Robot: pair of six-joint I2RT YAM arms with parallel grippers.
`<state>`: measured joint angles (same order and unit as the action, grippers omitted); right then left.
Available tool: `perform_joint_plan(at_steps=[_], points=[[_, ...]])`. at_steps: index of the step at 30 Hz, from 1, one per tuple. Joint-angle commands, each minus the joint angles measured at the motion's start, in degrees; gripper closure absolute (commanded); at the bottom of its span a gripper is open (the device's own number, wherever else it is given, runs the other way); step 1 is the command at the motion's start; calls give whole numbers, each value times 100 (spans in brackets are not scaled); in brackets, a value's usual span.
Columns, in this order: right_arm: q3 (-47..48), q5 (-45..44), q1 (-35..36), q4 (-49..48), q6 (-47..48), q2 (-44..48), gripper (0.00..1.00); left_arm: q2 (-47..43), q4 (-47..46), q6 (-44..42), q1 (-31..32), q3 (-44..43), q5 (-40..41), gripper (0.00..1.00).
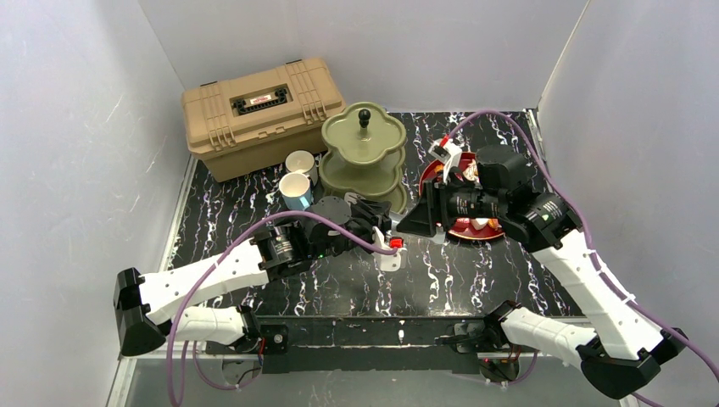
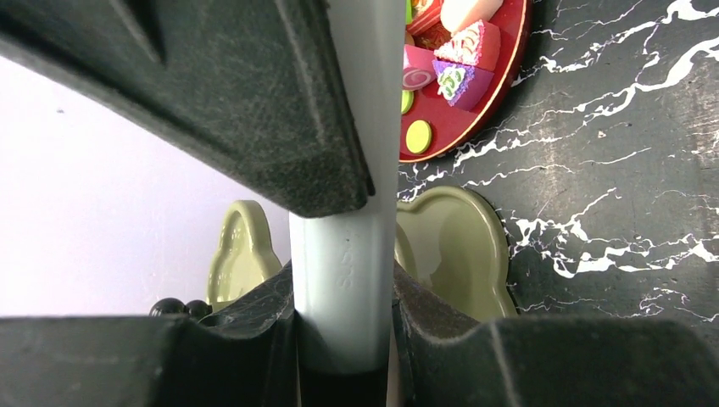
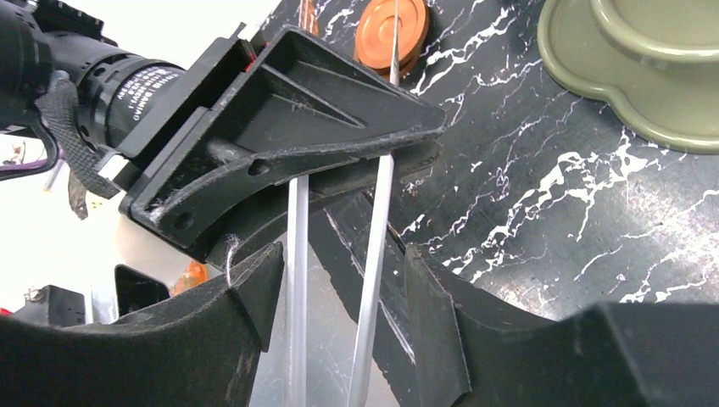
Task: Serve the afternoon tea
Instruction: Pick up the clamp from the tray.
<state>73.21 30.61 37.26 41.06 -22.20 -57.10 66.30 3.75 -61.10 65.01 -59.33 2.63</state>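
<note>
My left gripper (image 1: pixel 386 222) (image 2: pixel 343 297) is shut on the flat grey-white end of a pair of tongs (image 2: pixel 343 254). My right gripper (image 1: pixel 415 219) (image 3: pixel 339 280) faces it, its jaws apart around the tongs' two thin metal arms (image 3: pixel 297 237) with a gap on each side. Both grippers sit in front of the olive-green three-tier stand (image 1: pixel 365 148) (image 2: pixel 454 246) (image 3: pixel 627 93). A red plate (image 1: pixel 470 231) (image 2: pixel 458 127) with several small toy cakes (image 2: pixel 462 55) lies under my right wrist. A white mug (image 1: pixel 299 161) and a light-blue mug (image 1: pixel 294 191) stand left of the stand.
The tan toolbox (image 1: pixel 259 114) stands shut at the back left. A brown round saucer (image 3: pixel 381 30) lies on the black marbled tabletop beyond the left gripper's finger (image 3: pixel 322 127). White walls close in both sides and the back.
</note>
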Motion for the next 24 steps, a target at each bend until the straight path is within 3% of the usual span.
perform_joint_plan(at_steps=[1,8,9,12,13,24], points=[[83,-9,19,288,230,14,39,-56,-117,19,20,-239,58,85],[141,-83,19,264,224,-8,72,-13,-134,26,20,-298,127,80],[145,-119,19,267,224,-2,76,-5,-126,59,20,-315,146,73],[158,-340,17,326,230,15,80,14,-25,169,21,-379,219,15],[171,-469,18,386,237,6,80,9,-20,248,20,-397,246,3],[342,-3101,11,1426,227,-140,84,-529,1065,1874,-196,-937,422,2]])
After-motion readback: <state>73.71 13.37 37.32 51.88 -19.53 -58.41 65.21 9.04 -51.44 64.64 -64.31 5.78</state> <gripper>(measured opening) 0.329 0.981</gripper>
